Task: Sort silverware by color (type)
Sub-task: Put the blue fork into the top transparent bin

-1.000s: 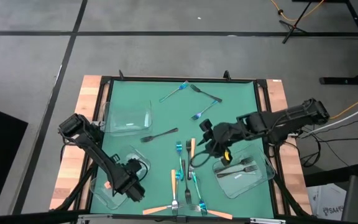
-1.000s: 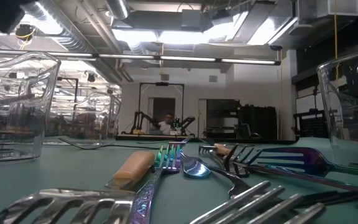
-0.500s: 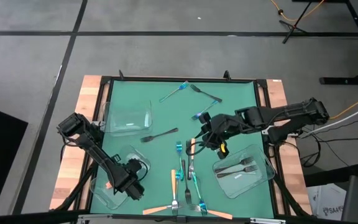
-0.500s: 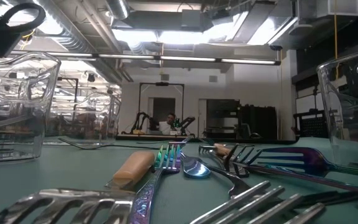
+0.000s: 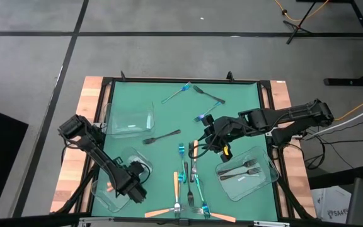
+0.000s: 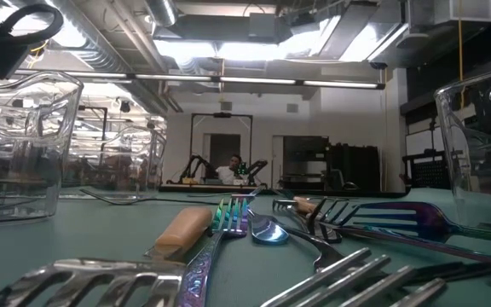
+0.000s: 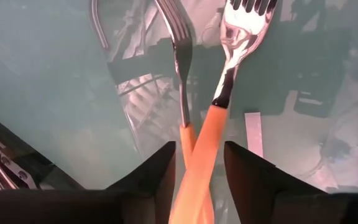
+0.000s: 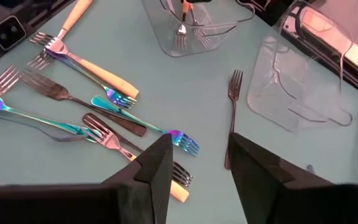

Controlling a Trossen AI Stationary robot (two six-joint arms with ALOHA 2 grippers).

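The silverware is slim forks with orange, blue-teal or dark handles. Two orange-handled forks [image 7: 219, 106] lie crossed in the near-left clear tray [image 5: 115, 197]. My left gripper [image 5: 133, 189] points down into that tray, open, with a finger on either side of the crossed handles [image 7: 197, 168]. My right gripper [image 5: 208, 135] hangs open above the table's middle with nothing between its fingers [image 8: 160, 165]. Below it lies a cluster of forks [image 5: 188, 176]. Two dark forks [image 5: 241, 170] lie in the near-right tray [image 5: 266, 180].
A third clear tray [image 5: 130, 118] stands at the far left. A dark fork [image 5: 162, 136] lies beside it. Three more forks [image 5: 194, 94] lie near the far edge, and orange forks [image 5: 162, 212] near the front edge. Tray walls [image 6: 24, 145] flank the low view.
My right gripper has swung a little toward the table's left and far edges, staying above the forks in the middle. The forks on the table have kept their places.
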